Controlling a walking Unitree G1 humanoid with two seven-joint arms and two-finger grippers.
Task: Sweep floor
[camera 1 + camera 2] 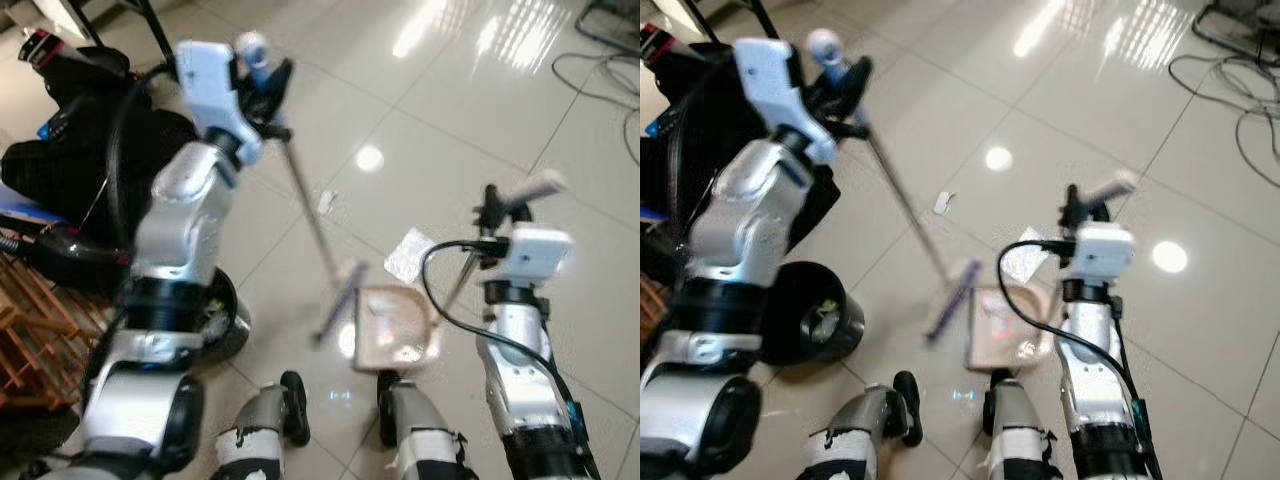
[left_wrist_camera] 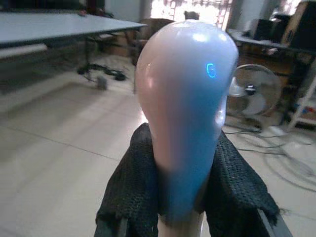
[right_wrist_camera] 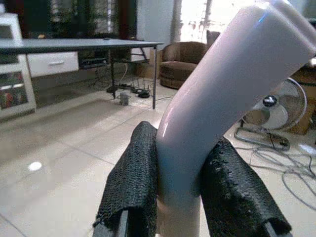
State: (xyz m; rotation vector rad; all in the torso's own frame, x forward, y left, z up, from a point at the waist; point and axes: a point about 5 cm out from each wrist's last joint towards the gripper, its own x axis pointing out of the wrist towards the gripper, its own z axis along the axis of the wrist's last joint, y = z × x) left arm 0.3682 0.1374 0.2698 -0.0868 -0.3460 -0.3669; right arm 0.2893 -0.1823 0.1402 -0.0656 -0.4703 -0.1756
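My left gripper [image 1: 268, 88] is raised at the upper left and shut on the rounded top of the broom handle [image 2: 183, 123]. The thin broom pole [image 1: 308, 215] slants down to the purple broom head [image 1: 338, 300], which rests on the floor at the open edge of the pink dustpan [image 1: 395, 328]. My right gripper [image 1: 497, 212] is shut on the pale dustpan handle [image 3: 227, 94], which stands up from the pan's right side. A white paper scrap [image 1: 326, 202] lies on the tiles beyond the broom, and a larger white sheet [image 1: 408, 254] lies just behind the dustpan.
A black bin [image 1: 812, 315] with rubbish inside stands at my left leg. Black bags [image 1: 70, 150] and a wooden rack [image 1: 30, 330] crowd the left side. Cables [image 1: 1230, 80] trail across the tiles at the upper right. My two feet [image 1: 340, 415] stand just on the near side of the dustpan.
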